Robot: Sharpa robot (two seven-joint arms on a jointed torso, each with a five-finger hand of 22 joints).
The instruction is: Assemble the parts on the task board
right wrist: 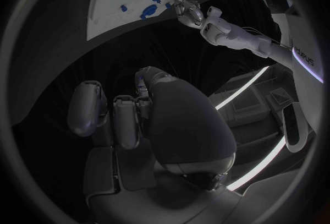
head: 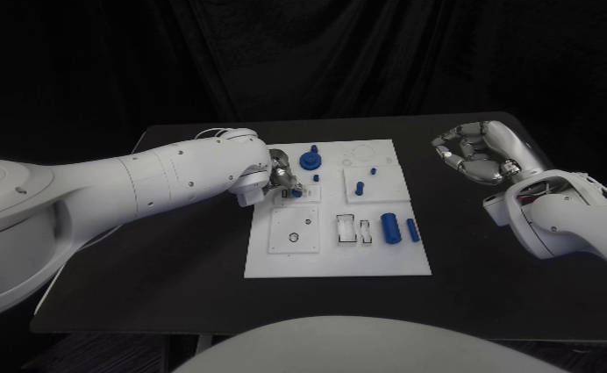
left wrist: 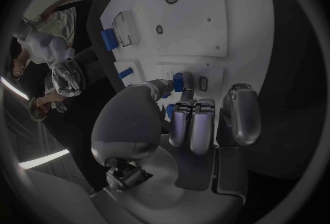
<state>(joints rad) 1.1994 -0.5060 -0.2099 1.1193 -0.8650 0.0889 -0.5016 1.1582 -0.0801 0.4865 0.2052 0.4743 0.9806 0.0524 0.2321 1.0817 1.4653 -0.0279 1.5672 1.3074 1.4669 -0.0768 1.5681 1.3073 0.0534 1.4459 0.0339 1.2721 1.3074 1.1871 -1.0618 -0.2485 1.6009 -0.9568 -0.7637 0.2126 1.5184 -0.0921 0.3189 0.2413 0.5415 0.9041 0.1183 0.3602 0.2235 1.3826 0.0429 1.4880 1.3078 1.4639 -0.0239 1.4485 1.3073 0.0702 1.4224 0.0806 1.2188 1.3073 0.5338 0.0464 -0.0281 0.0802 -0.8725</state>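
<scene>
The white task board (head: 332, 241) lies mid-table. My left hand (head: 281, 176) hovers over its left upper area, thumb and fingers pinching a small blue part (left wrist: 179, 81) just above the board (left wrist: 206, 9). On the board lie a round blue piece (head: 312, 161), a blue peg (head: 360, 187), a thick blue cylinder (head: 391, 226) and a thinner one (head: 412, 230). My right hand (head: 472, 154) hangs off the board over the black table at the right, fingers curled in. Nothing shows between its thumb and fingers.
Near the board's front are open slots (head: 351, 229) and a square plate with a small hole (head: 294, 236). Black table (head: 177, 268) surrounds the board on both sides. My left arm (head: 139, 184) crosses the table's left part.
</scene>
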